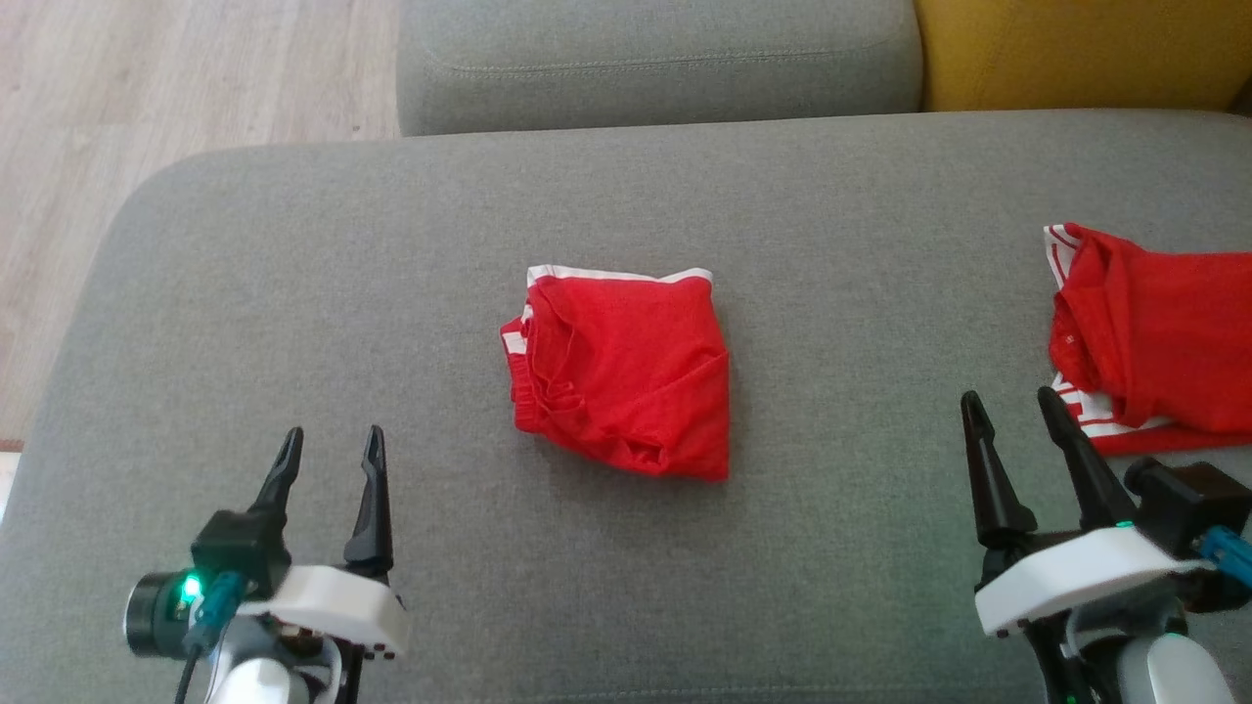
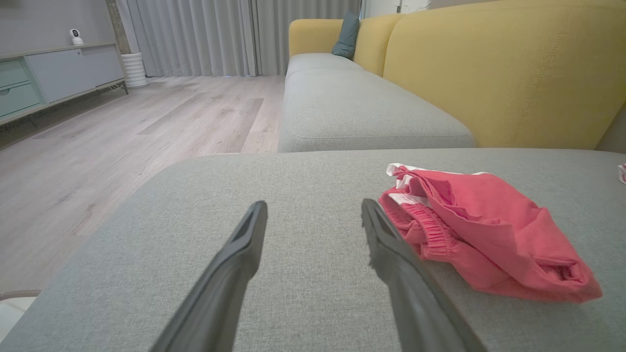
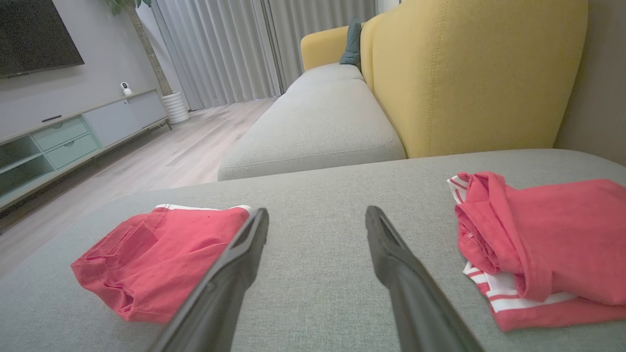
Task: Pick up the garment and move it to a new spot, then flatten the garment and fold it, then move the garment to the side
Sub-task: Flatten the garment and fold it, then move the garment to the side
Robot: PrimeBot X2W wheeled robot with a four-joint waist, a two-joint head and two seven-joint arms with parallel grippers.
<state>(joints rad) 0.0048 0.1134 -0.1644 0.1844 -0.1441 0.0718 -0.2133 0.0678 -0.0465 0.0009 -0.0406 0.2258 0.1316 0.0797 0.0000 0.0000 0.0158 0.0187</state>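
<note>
Okay, my left gripper (image 1: pixel 332 434) and right gripper (image 1: pixel 1009 396) wide, empty; red shorts (image 1: pixel 621 376) look soft, floppy, light, so pinch at elastic waistband (image 2: pixel 425 222).

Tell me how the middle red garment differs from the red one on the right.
The middle garment is a compact squarish bundle; the right garment spreads wider and looser. The middle garment shows a gathered elastic waistband, the right garment a smooth rolled edge. Both are red with white trim, on the grey cushion.
</note>
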